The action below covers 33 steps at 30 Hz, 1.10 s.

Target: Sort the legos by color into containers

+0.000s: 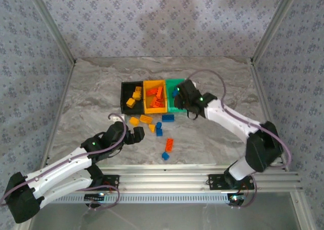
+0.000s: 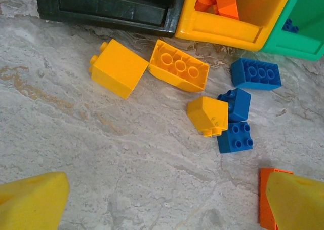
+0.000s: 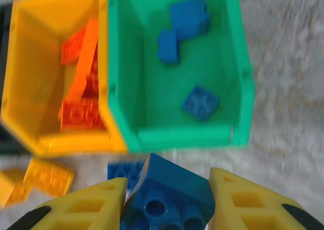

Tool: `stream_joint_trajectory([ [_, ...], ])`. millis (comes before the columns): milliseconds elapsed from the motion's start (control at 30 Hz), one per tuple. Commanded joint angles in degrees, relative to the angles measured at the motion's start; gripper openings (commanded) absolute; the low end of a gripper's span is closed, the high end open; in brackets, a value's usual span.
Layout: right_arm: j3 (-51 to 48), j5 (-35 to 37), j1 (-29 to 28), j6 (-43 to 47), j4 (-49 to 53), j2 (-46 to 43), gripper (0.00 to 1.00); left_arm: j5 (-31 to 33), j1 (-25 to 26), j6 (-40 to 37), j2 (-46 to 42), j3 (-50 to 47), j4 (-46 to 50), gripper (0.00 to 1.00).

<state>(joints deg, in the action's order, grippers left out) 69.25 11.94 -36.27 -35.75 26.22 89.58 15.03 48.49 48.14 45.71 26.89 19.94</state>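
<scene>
My right gripper [image 3: 167, 202] is shut on a blue lego [image 3: 172, 187], held just short of the near wall of the green bin [image 3: 177, 139], which has three blue legos [image 3: 188, 17] inside. From above, that gripper [image 1: 178, 93] hangs over the green bin [image 1: 174, 109]. The yellow-orange bin [image 1: 145, 96] holds orange-red legos [image 3: 81, 78], and the black bin [image 1: 123, 96] holds yellow ones. My left gripper [image 2: 164, 204] is open over bare table, below loose yellow legos [image 2: 115, 68] and blue legos [image 2: 235, 137]. An orange-red lego [image 2: 266, 189] lies partly behind its right finger [image 2: 296, 202].
More loose legos lie in front of the bins: a blue one [image 1: 168, 117], an orange-red one [image 1: 169, 144] and a blue one [image 1: 165, 156] nearer the front rail. Patterned walls and metal posts enclose the marble table [image 1: 91, 98].
</scene>
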Motion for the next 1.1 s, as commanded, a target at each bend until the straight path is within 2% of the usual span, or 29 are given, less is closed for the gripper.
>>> stream_joint_trajectory([
  [0,7.31,1.63,3.02,3.66,0.23,8.7,0.36,0.13,-0.09,0.74,-1.14,0.0,1.9,0.99],
  [200,16.73,0.84,5.93,2.95,1.57,20.19,0.39,-1.24,-0.15,-0.07,-1.02,0.05,2.2,0.99],
  [333,19.19,0.36,6.18,2.11,2.36,22.31,0.58,-2.07,-0.12,-0.85,-0.66,0.43,2.29,0.99],
  [400,19.25,0.36,6.09,2.09,1.66,21.45,0.64,-2.65,-0.13,-1.52,-0.21,0.78,2.2,0.99],
  [533,17.14,0.69,5.19,2.21,0.84,16.32,0.69,-5.27,-0.06,-3.15,1.93,2.38,1.27,1.0],
  [633,11.8,0.3,4.39,1.36,-1.44,10.34,0.7,-8.06,1.06,-4.59,5.28,3.81,-0.56,1.0],
  [767,1.36,-0.41,2.9,-1.1,-5.07,1.48,0.71,-8.54,7.37,-7.19,13.85,7.95,-2.67,0.99],
  [867,-6.13,-0.48,2.01,-2.49,-6.26,-3.47,0.71,-8.45,12.89,-9.61,23.04,12.63,-2.38,0.94],
  [1067,-14.95,0.01,1.99,-4.08,-7.37,-11.03,0.72,-8.14,21.28,-12.44,39.1,20.92,-0.39,0.88],
])
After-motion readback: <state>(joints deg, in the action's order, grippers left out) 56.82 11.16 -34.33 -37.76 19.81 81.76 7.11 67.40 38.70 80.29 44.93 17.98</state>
